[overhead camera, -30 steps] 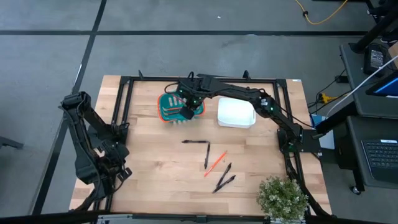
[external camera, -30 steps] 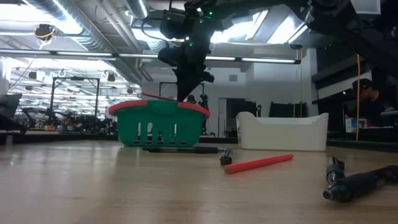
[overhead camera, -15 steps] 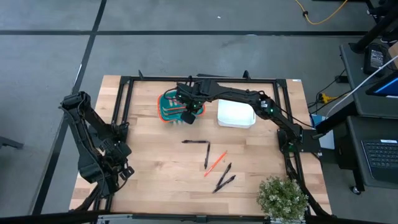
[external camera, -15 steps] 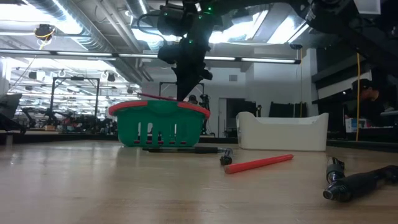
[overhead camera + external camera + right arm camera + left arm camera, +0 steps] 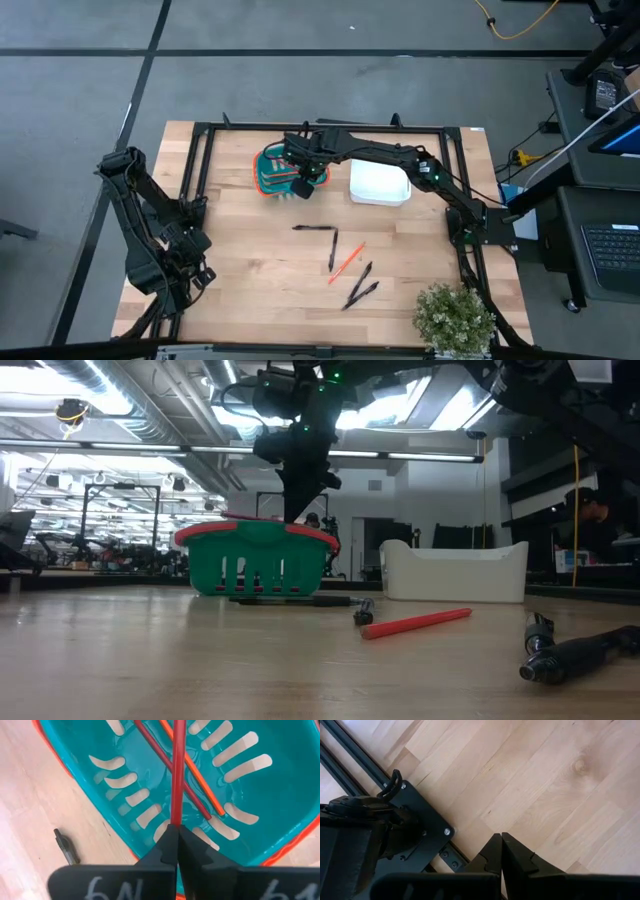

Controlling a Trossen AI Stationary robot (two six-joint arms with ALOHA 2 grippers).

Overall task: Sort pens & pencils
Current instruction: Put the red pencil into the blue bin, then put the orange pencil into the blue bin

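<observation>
Now right fingers pinch pencil over basket; left fingers pressed together.

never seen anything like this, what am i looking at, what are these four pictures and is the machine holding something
It is a robot with two dark arms at a wooden table, sorting pens and pencils. One picture looks down from above, one looks level across the tabletop, and two come from cameras on the arms' wrists. The right gripper hangs over the teal basket, its fingers shut on a red pencil; two more pencils lie inside. The left gripper waits shut at the table's left edge. On the wood lie black pens, one orange pencil, a white bin and a small plant.
</observation>
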